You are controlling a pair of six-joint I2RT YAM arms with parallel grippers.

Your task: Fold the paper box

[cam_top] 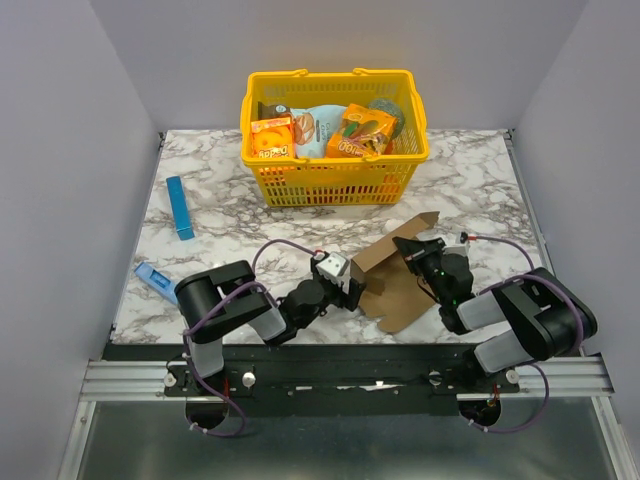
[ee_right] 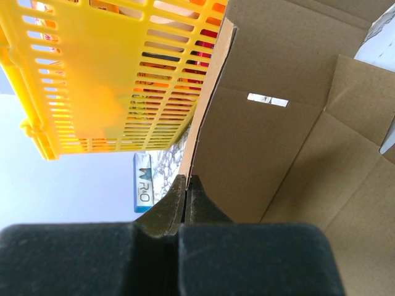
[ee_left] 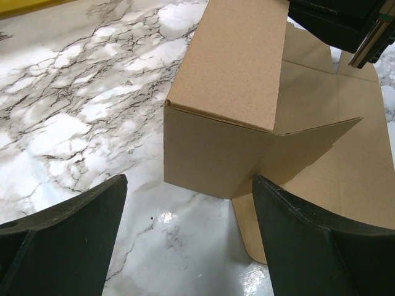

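Note:
The paper box (cam_top: 395, 295) is plain brown cardboard, partly folded, lying between the two arms at the near middle of the table. In the left wrist view one raised panel and a folded corner of the paper box (ee_left: 228, 92) stand just ahead of my left gripper (ee_left: 188, 246). That gripper is open, with bare marble between its fingers; its right finger (ee_left: 315, 246) hangs over a flat flap. My right gripper (ee_right: 186, 185) is shut on the thin edge of an upright panel of the box (ee_right: 265, 135). From above, the right gripper (cam_top: 408, 248) sits at the box's far edge and the left gripper (cam_top: 352, 285) at its left side.
A yellow basket (cam_top: 330, 75) with orange snack boxes (cam_top: 272, 138) stands at the back middle, close behind the box. A slim blue box (cam_top: 180, 207) lies at the left, and a smaller blue item (cam_top: 155, 277) sits near the left front edge.

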